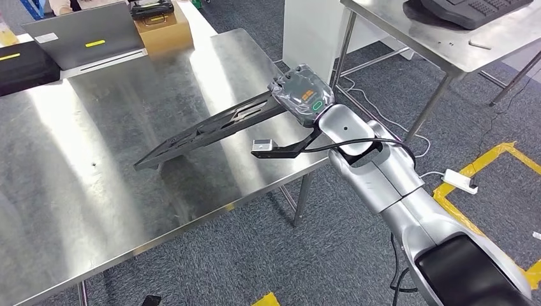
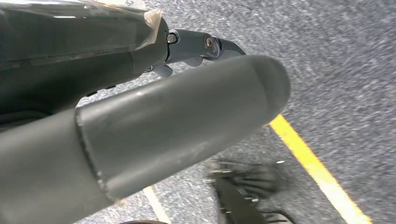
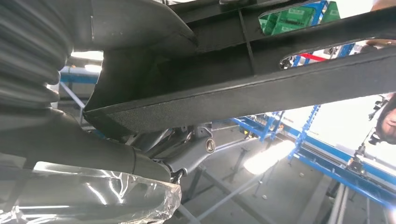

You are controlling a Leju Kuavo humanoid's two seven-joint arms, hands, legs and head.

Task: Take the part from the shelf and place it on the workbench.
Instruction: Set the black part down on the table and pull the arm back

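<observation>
One part (image 1: 210, 131) in right hand (image 1: 302, 95)

Workbench (image 1: 96, 191) centre and near edge are bare steel, open for a hand. Far edge is clear; a laptop (image 1: 86, 35), black case (image 1: 22, 67) and cardboard box (image 1: 163, 29) stand on a white table behind it.
</observation>
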